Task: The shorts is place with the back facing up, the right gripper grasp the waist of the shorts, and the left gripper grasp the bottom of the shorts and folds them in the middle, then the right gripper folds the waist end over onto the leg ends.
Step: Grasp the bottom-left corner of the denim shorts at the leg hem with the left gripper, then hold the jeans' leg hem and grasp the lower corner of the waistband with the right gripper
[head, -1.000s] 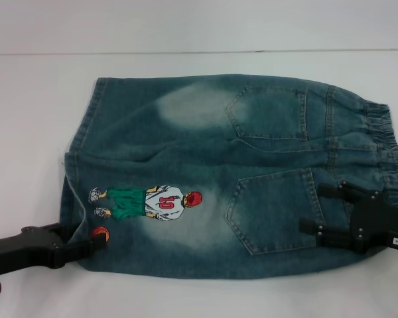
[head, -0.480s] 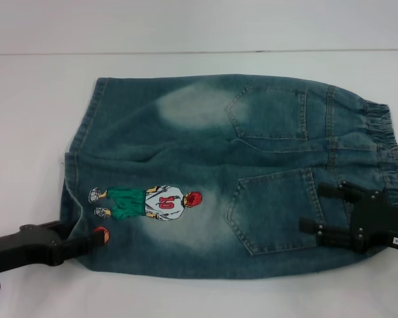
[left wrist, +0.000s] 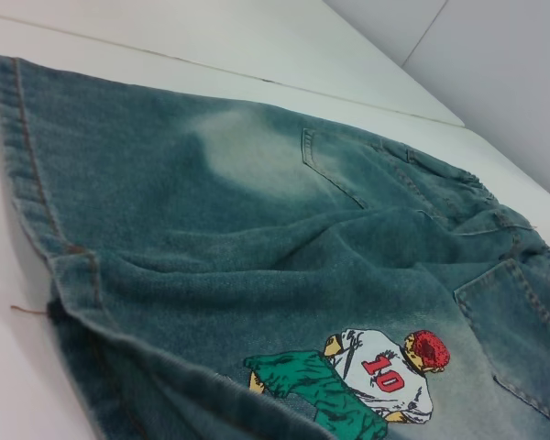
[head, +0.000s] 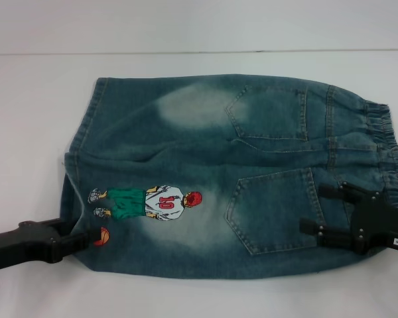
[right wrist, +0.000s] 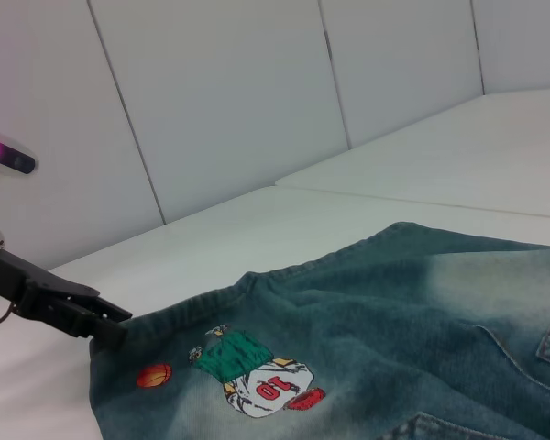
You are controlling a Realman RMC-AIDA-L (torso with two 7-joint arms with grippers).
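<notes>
Changed since a second ago: left gripper (head: 86, 242) has slid a bit outward and down along the near hem corner, and the little orange ball print (head: 101, 236) that sat right at its tips still looks smooth, so I reckon the denim there isn't bunching into the pinch yet. Right side hasn't budged.

Left fingers: still closing on the bottom (head: 67, 199) edge at the near corner; from the right wrist view the tips (right wrist: 105, 323) sit right at the cloth edge. Can't fully confirm the bite, though.

Right fingers: right gripper (head: 325, 212) has its two prongs spread, lying over the near back pocket (head: 275, 209), just inside the waist (head: 391, 152). Nothing between them yet.

What it means: I'd say the hem grab is still closing, the waist grab isn't done yet.

Shorts: the shorts (head: 205, 152) lie flat, back up, on the white table (head: 199, 63), waist toward my right arm, cartoon figure (head: 146, 203) just beyond the left tips.

Arm pose: both come in low and nearly level from the near side corners.
</notes>
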